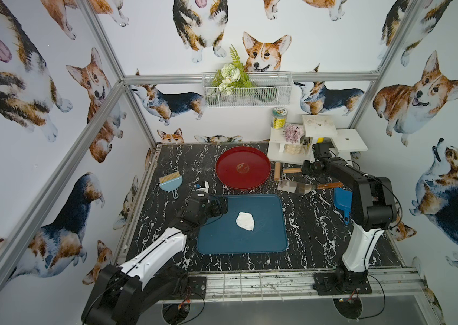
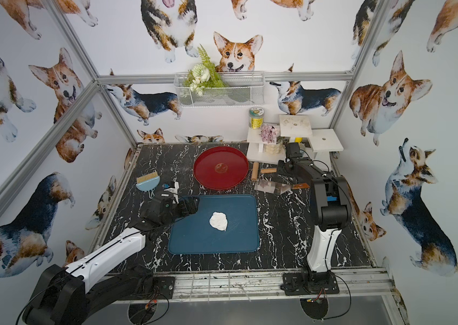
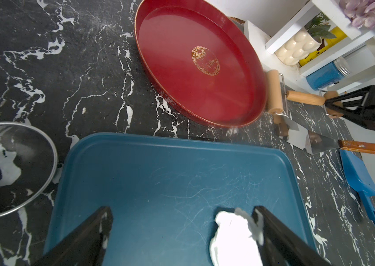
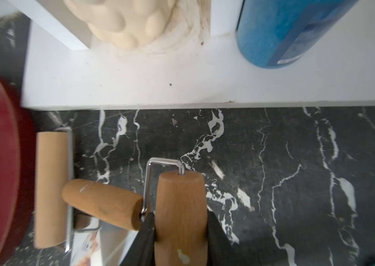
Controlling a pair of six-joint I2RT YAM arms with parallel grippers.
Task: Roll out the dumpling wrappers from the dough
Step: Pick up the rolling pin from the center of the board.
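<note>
Ahead of the left jaws there is one dough [image 1: 245,221] on one tray [image 1: 264,239], and beside them one steel ring [image 3: 49,161] on the one desk [image 1: 306,239]. Between the right jaws sits one roller [image 4: 103,205] with two drums and one handle; near those jaws are one plate [image 1: 228,174], one scraper [image 1: 292,187], one scoop [image 1: 341,201], and one shelf [image 1: 358,143] bearing one green jar [image 1: 278,118], one blue jar [image 3: 327,76] and one cream pot [image 3: 294,49]. Far from both jaws are one brush-and-pan set [image 1: 169,183] and one wire basket [image 1: 264,95] holding one bunch of flowers [image 1: 229,76].
</note>
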